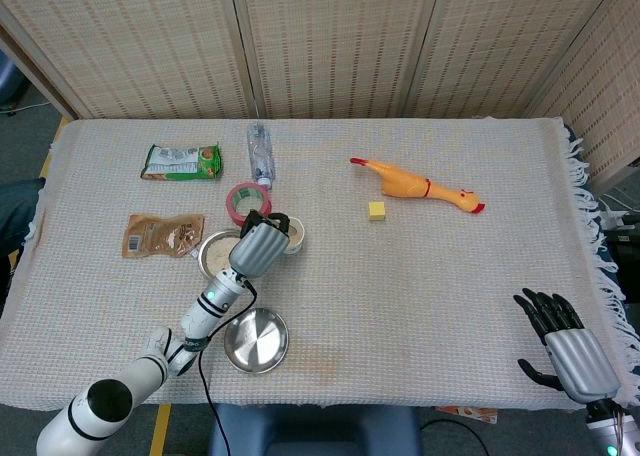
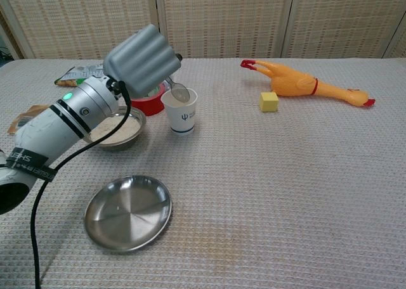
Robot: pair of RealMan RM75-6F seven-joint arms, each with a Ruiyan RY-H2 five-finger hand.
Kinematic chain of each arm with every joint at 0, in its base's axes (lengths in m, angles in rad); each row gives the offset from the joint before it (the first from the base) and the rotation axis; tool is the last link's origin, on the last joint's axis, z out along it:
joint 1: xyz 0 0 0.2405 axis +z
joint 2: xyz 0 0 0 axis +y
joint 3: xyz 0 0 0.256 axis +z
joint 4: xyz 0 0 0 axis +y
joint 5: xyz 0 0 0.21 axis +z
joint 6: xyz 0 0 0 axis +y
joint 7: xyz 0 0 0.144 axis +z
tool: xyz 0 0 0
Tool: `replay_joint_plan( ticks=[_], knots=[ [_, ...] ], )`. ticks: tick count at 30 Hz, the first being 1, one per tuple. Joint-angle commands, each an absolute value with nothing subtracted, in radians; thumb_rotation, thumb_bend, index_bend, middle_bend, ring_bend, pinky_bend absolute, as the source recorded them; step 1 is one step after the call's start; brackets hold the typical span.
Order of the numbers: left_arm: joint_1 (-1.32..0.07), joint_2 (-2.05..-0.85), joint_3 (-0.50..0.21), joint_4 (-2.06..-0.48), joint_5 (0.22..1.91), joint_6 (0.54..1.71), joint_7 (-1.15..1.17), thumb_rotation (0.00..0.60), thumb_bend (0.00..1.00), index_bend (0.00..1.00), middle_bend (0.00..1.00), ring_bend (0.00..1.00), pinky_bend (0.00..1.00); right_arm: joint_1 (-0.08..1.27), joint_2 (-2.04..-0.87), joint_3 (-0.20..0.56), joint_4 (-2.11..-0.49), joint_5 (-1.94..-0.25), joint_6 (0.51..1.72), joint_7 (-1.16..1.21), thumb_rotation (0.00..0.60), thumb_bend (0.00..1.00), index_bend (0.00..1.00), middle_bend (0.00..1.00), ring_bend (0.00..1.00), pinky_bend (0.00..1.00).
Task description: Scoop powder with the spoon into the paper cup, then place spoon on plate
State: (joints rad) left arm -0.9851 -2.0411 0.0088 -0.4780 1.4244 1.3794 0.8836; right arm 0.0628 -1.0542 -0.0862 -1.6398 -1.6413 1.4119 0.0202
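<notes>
While poised over the paper cup (image 2: pixel 181 112), spoon (image 2: pixel 179 93) clamped in left hand (image 2: pixel 141 61); right hand (image 1: pixel 562 341) empty, fingers apart.

Cup (image 2: pixel 182 113) sits just right of the powder bowl (image 2: pixel 118 132), tape roll (image 2: pixel 147 103) behind them, plate (image 2: pixel 129 211) in front, and the block (image 2: pixel 269 101) and rubber chicken (image 2: pixel 304 86) off right.

Lab-like room: cloth-covered table (image 1: pixel 420 276), woven screens (image 1: pixel 330 46).
</notes>
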Motion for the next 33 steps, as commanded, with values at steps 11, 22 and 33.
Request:
replay_joint_plan(
  ticks=[11, 22, 33],
  knots=[
    [-0.948, -1.837, -0.177, -0.936, 1.359, 1.465, 0.787, 0.600, 0.38, 0.61, 1.00, 1.00, 1.00, 0.062, -1.045, -0.091, -1.638, -1.655, 1.415, 0.033, 0.600, 0.15, 0.00, 0.00, 0.00, 0.00],
    [-0.723, -1.385, -0.031, -1.845, 1.215, 1.281, 0.658, 0.600, 0.38, 0.60, 1.00, 1.00, 1.00, 0.063, -1.042, -0.102, -1.652, -1.676, 1.410, 0.024, 0.600, 0.15, 0.00, 0.00, 0.00, 0.00],
    [-0.690, -1.405, 0.089, -1.949, 1.184, 1.123, 0.646, 0.600, 0.38, 0.58, 1.00, 1.00, 1.00, 0.066, -1.043, -0.125, -1.665, -1.719, 1.406, 0.018, 0.600, 0.15, 0.00, 0.00, 0.00, 0.00]
  ],
)
